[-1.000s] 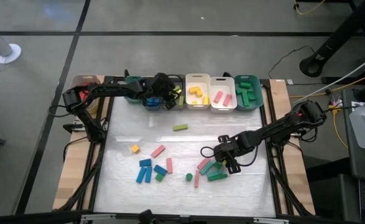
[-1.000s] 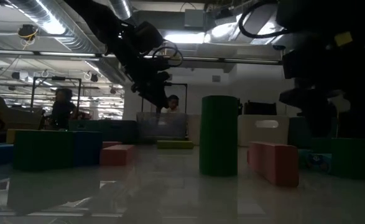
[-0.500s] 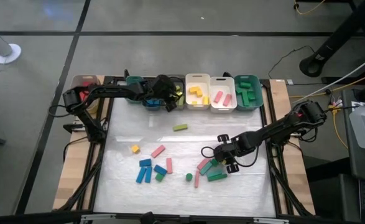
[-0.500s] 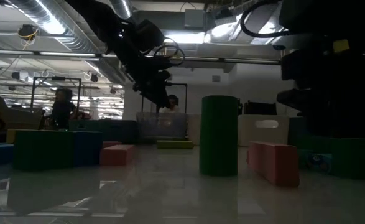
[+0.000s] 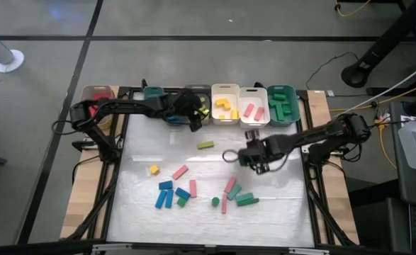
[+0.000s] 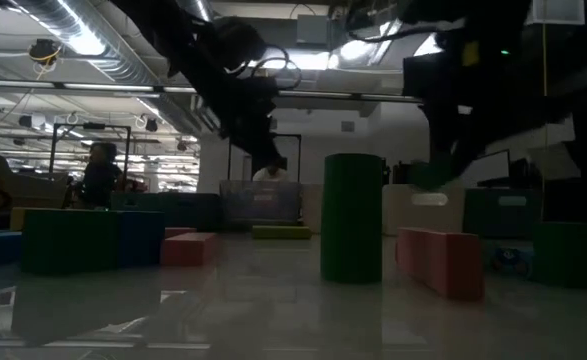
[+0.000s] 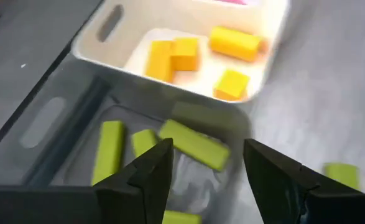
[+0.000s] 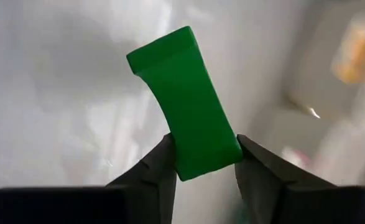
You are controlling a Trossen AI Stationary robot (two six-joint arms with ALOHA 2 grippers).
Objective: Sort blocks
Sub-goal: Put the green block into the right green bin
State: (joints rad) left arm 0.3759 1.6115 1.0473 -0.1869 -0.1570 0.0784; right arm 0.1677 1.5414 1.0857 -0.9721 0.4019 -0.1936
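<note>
Green and solid, a short bar block [image 8: 185, 102] sits clamped by one end between the right gripper [image 8: 201, 163] fingers, most of its length poking out past the tips. It looks light, stiff and smooth-faced, so a squeeze across its flat sides near the middle should hold steadier than this end grip, which could let it pivot. That gripper hangs above the table, well short of the green bin [image 5: 282, 105]. Farther along the bin row, the left gripper [image 7: 204, 162] hovers, fingers apart and empty, over the grey bin [image 7: 64, 130] with lime blocks [image 7: 193, 144].
</note>
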